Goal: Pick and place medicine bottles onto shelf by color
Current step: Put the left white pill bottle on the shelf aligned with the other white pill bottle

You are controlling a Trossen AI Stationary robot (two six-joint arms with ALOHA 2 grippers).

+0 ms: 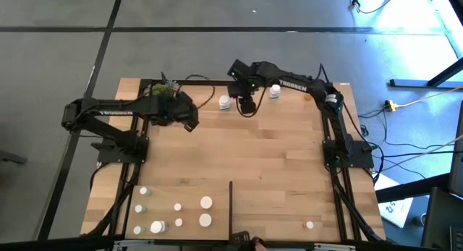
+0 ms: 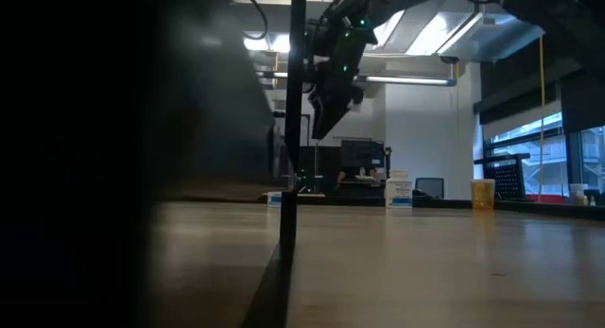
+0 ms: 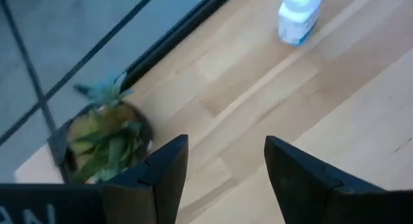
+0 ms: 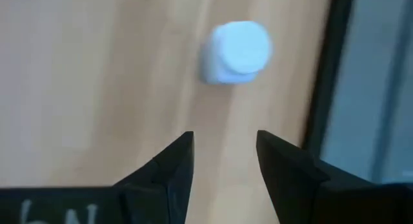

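Two white medicine bottles at tabletop far edge. Right end effector above, fingers apart, empty. Likely light, rigid, slick; grip body below cap. Left end effector open, moving.

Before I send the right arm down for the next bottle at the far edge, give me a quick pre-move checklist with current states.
1. Right pincer open and empty: ok.
2. Target white bottle ahead of its fingers, standing apart from other bottles: ok.
3. Pincer lined up over that bottle: cannot tell; the top view shows it between two bottles.
4. Left pincer open, empty, moving near the potted plant, away from the right arm: ok.
5. Shelf has bare wood beside the divider strip: ok.
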